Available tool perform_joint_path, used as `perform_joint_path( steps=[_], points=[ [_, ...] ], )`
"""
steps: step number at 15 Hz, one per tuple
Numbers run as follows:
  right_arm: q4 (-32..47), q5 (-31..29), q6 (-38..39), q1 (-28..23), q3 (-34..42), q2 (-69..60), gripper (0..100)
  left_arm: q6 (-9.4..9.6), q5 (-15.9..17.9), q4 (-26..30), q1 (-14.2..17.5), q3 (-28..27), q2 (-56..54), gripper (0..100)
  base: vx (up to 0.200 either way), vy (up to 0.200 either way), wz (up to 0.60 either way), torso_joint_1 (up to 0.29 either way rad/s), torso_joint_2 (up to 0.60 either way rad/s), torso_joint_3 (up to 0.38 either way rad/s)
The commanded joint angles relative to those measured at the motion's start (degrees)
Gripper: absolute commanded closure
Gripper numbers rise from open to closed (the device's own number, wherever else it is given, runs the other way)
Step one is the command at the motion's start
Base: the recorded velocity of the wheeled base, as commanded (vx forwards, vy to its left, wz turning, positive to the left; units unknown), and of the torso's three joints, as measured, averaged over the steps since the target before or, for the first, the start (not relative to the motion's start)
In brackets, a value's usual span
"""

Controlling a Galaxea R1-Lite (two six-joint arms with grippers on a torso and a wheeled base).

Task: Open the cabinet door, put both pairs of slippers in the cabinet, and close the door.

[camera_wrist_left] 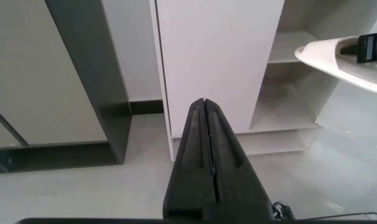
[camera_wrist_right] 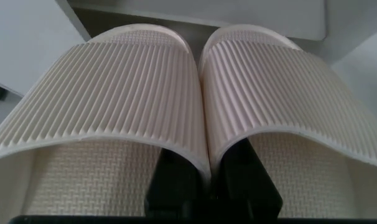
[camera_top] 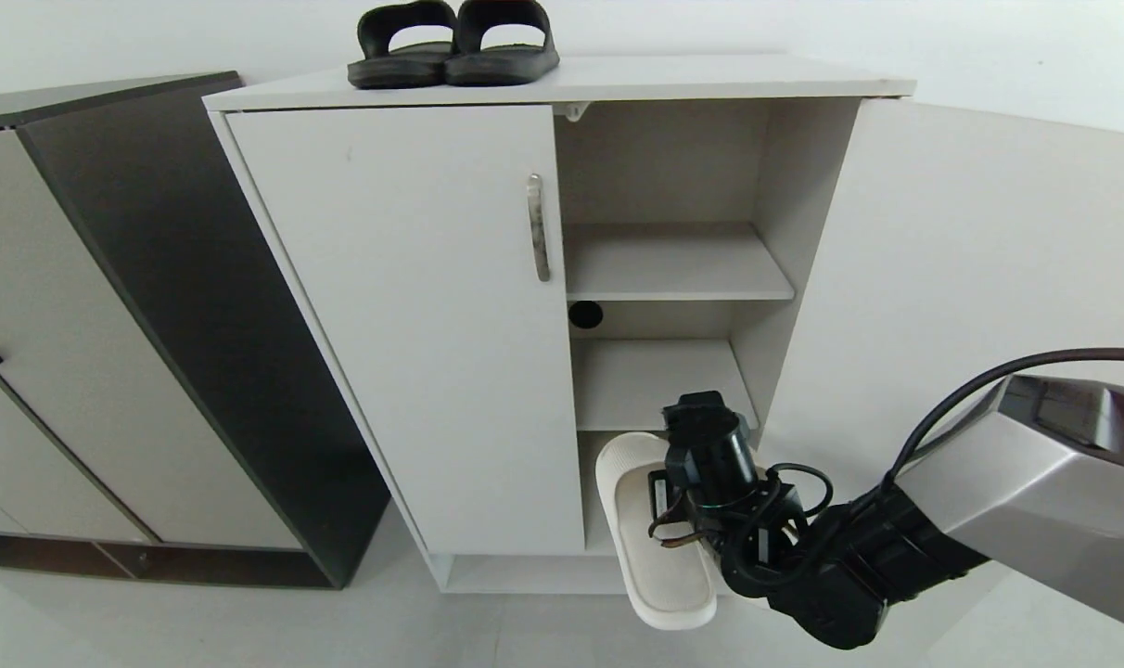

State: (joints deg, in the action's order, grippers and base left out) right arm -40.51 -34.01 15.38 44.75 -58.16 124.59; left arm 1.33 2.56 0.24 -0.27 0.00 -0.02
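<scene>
Right gripper: jaws pinching the white slippers side by side, gripped where the two ribbed straps meet. Holds the pair in the air, clear of the floor, just before the open right half of the white cabinet, low down at the mouth of the bottom compartment. Toes toward the cabinet, heels toward the robot.

Right door: swung wide open. Behind it, an upper shelf and a middle shelf. Left door shut, with a metal handle upright near its inner edge.

Black slippers: on top of the cabinet, side by side and touching, above the shut door.

Left gripper: jaws pressed together, holding nothing. Hangs low over the floor, facing the shut door, well apart from the white pair.

Beside the white cabinet, on the robot's left: a second cabinet with dark sides and pale fronts.
</scene>
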Motion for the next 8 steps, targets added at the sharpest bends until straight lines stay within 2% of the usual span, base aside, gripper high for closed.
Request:
perform_joint_path(
  steps=[1, 4, 7, 8],
  points=[
    [-0.1, -0.6, 0.1, 0.0, -2.0, 2.6, 100, -0.01, 0.0, 0.0, 0.0, 0.0, 0.1, 100, 0.0, 0.0, 0.0, 0.002, 0.0, -0.183],
    [-1.9, -3.5, -0.1, 0.1, -2.2, 2.4, 100, -0.01, 0.1, 0.0, 0.0, 0.0, 0.1, 100, 0.0, 0.0, 0.0, 0.002, 0.0, -0.194],
    [-7.4, -7.3, -2.0, 0.4, -1.8, 2.6, 100, -0.01, 0.1, 0.0, 0.0, 0.0, 0.1, 100, 0.0, 0.0, 0.0, 0.005, 0.0, -0.193],
    [-11.5, -7.9, -4.1, 0.5, -0.6, 2.5, 100, -0.01, 0.0, 0.0, 0.0, 0.0, 0.1, 100, 0.0, 0.0, 0.0, 0.007, 0.01, -0.198]
  ],
)
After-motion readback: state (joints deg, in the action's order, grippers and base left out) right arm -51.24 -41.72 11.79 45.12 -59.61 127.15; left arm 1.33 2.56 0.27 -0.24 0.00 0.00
